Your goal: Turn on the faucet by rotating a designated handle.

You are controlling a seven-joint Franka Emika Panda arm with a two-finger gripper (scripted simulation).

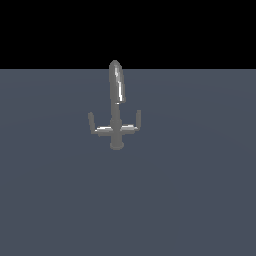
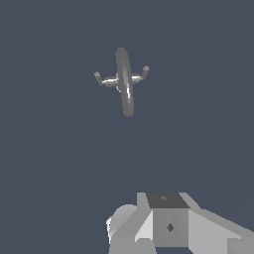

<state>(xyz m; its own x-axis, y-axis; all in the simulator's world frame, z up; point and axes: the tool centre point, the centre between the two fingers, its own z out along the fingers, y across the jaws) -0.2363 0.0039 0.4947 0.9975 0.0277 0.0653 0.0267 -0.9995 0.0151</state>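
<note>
The faucet [image 1: 116,107] is a small grey metal tap standing on the flat grey surface, with a tall rounded spout, a short post and a crossbar. The handle [image 1: 134,125] is the lever arm on the exterior view's right, a short bar with an upturned tip. A matching arm [image 1: 96,126] is on the other side. The wrist view shows the faucet [image 2: 124,82] from above and the handle [image 2: 141,75] far from the camera. Only the gripper's grey body [image 2: 168,225] shows at that frame's edge. Its fingers are out of view. The gripper does not appear in the exterior view.
A plain grey-blue floor [image 1: 190,190] surrounds the faucet on all sides. A black background lies beyond its far edge.
</note>
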